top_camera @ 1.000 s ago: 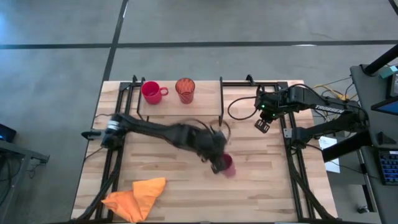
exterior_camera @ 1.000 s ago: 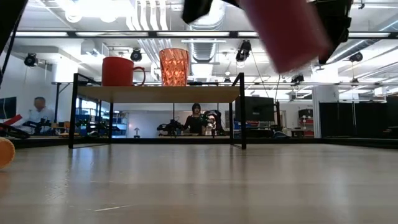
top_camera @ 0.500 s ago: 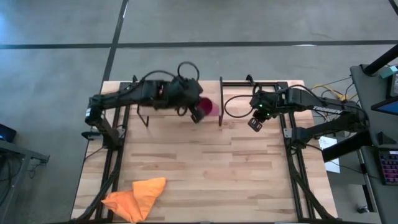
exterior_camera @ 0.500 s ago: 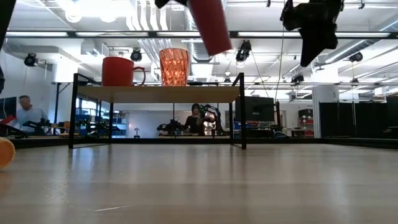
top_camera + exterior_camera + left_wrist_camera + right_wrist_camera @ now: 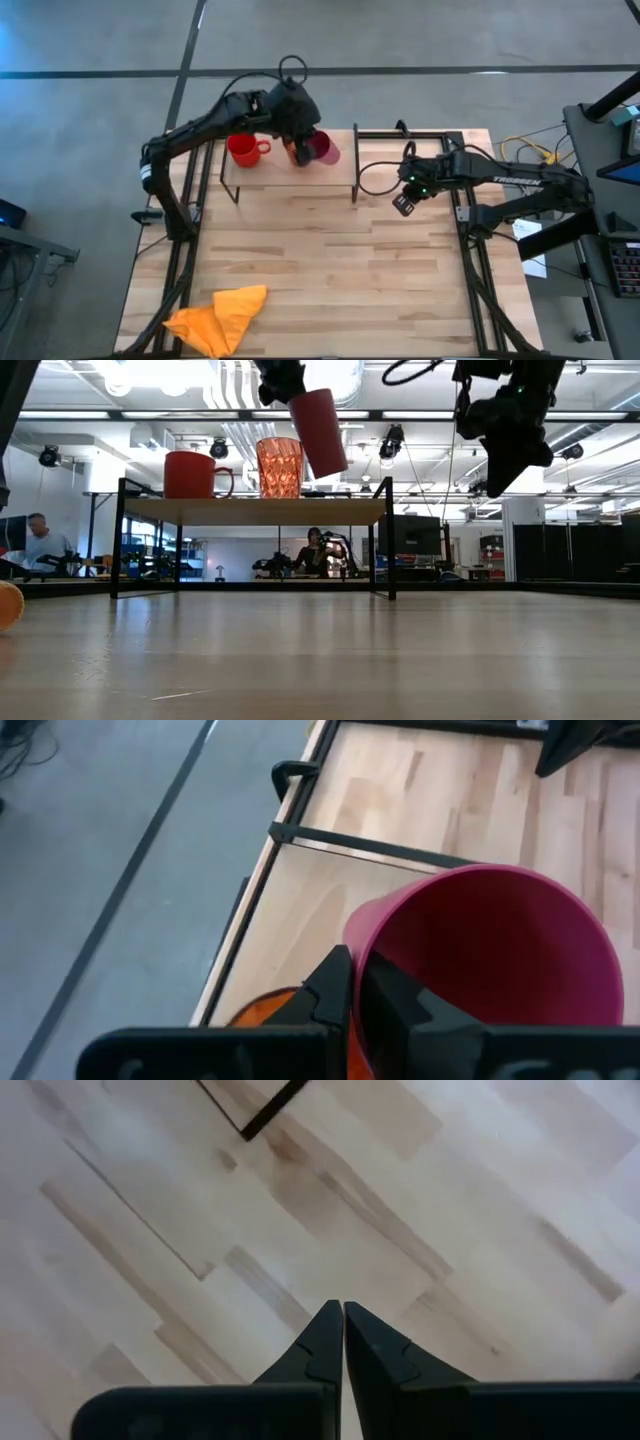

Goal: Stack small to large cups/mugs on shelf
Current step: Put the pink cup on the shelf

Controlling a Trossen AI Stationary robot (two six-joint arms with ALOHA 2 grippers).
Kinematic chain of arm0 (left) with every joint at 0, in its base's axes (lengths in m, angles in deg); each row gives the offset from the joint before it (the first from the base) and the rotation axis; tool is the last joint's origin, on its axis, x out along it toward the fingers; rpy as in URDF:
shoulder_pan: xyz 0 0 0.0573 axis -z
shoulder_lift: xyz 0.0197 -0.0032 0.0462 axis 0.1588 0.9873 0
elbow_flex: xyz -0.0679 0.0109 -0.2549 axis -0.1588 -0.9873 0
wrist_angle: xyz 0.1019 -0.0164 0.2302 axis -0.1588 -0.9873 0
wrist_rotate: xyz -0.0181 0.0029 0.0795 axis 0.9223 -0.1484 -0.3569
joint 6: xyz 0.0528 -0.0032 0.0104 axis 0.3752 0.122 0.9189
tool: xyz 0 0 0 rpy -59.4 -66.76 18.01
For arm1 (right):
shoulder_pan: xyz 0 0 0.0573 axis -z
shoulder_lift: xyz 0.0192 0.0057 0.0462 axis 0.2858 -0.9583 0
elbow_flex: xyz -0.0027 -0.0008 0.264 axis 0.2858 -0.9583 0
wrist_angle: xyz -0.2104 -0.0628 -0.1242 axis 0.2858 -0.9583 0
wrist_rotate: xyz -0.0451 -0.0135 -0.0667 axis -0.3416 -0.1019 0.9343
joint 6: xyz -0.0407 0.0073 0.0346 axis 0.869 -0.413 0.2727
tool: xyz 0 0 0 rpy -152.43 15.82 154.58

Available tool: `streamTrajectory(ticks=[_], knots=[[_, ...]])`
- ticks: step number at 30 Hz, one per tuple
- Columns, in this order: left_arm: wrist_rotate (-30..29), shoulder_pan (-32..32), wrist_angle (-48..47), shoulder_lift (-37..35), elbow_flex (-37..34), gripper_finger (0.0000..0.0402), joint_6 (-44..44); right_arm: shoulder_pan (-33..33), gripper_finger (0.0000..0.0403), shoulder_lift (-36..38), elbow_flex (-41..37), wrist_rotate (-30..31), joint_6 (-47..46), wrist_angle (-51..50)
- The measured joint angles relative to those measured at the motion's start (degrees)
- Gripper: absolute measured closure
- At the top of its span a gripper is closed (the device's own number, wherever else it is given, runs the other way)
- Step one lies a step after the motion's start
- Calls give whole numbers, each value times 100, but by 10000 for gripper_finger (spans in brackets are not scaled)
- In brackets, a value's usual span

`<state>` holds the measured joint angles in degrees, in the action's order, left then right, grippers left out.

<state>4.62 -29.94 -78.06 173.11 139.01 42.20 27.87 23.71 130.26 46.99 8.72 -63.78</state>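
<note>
The magenta-pink tumbler hangs in my left gripper above the shelf, just right of the orange patterned cup. In the low view the tumbler is tilted and clear of the shelf's wooden top. The red mug and the orange cup stand by their bases on the shelf's left part. My right gripper is shut and empty above the table, right of the shelf. My left gripper holds the tumbler by its rim, one finger inside the cup and one finger outside the wall. The fingers come from above. The tumbler hangs tilted, mouth up, its base slanting down toward the table's right, lifted clear.
An orange cloth lies crumpled at the table's near left corner. Black frame rails run along the table's left and right sides. People sit in the room beyond the table.
My left gripper has carried the tumbler from the table's middle up and toward the far edge, to above the shelf beside the orange cup; the tumbler has stayed tilted and clear of everything. My right gripper has drifted a little toward the table's left and near side.
</note>
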Motion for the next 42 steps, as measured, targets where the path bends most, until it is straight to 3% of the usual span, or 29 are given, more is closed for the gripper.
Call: streamTrajectory(ticks=[7, 16, 23, 37, 42], knots=[[780, -422, 7, 0, -34, 402, 539, -2, 394, 0, -282, 0, -339, 795], [923, -481, 108, 122, -164, 402, 592, -2, 394, 0, -280, 18, -340, 1513], [858, -472, 590, 441, -158, 402, 586, -2, 394, 0, -278, 20, -381, 1606], [814, -472, 601, 614, -202, 401, 585, -1, 394, 0, -272, 20, -381, 1604], [423, -472, 608, 610, -191, 401, 581, 0, 394, 0, -270, 20, -381, 1602]])
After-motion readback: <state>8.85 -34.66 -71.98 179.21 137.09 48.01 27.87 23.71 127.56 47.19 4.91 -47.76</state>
